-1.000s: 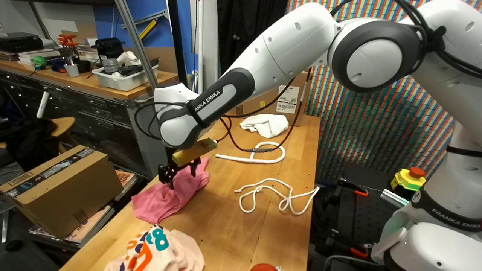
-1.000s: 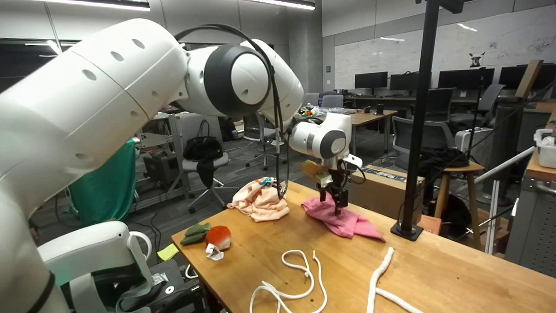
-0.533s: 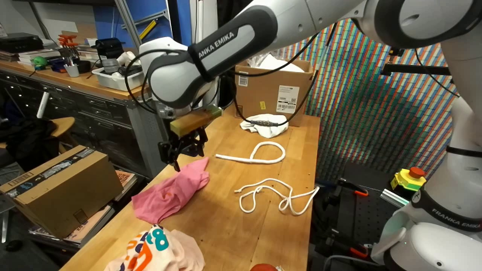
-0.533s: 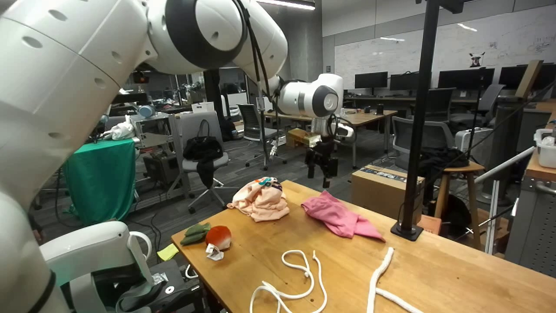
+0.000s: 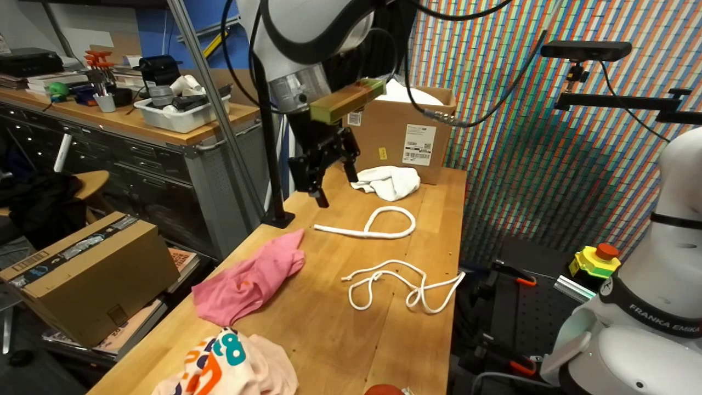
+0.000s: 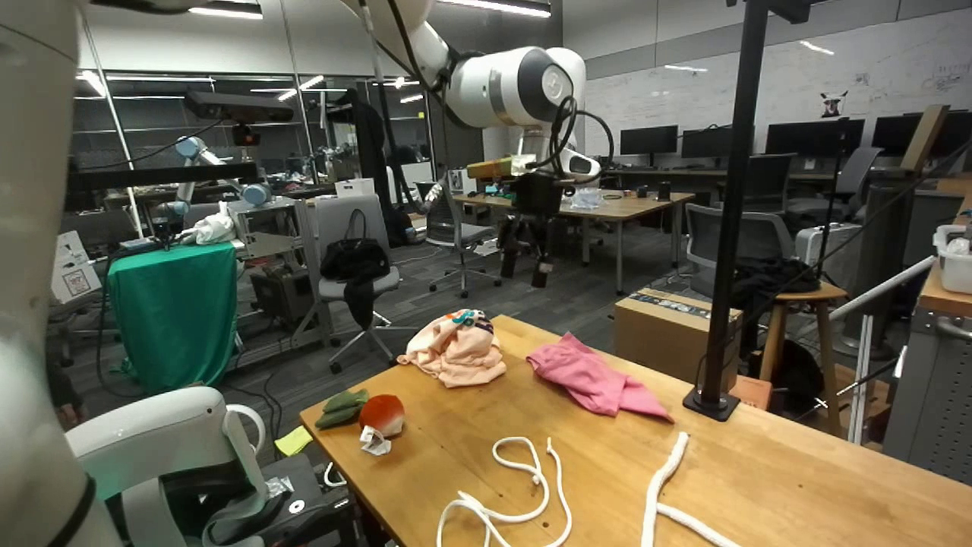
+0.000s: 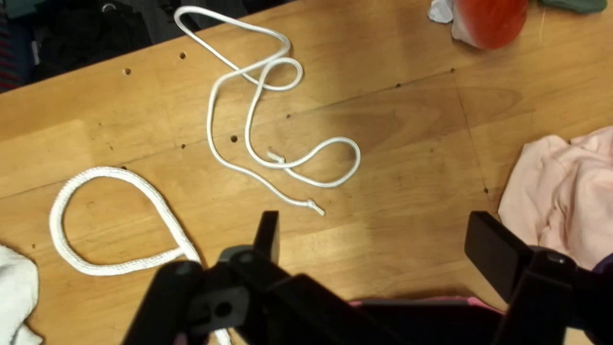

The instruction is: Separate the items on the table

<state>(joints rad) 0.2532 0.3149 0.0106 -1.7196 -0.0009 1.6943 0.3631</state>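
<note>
The claw [image 7: 378, 239] is released: its fingers [image 7: 495, 256] stand wide apart, bare wood showing between them in the wrist view; in both exterior views it hangs raised above the level of the counter [image 5: 340, 329]. Items lie spread along the top. Pink cloth [image 6: 596, 380]: crumpled along one long edge, near the foot of the black post [image 6: 730, 228]. Pale cloth with colourful print [image 6: 456, 357]: heaped near the pink one, a strip of wood between them. Thin white cord [image 7: 209, 120]: loose loops, knotted near one end, one bend reaching past the opposite long edge. Thicker white cord [image 5: 378, 235]: a single loop with a straight tail, apart from the thin one. Whitish bundle [image 5: 390, 184]: near the labelled cardboard box [image 5: 392, 131]; contact between these two cannot be told. In an exterior view, a red-and-white piece [image 6: 382, 415] sits just beside a green piece [image 6: 342, 409] near a corner, at the same end of the counter as the pale cloth
</note>
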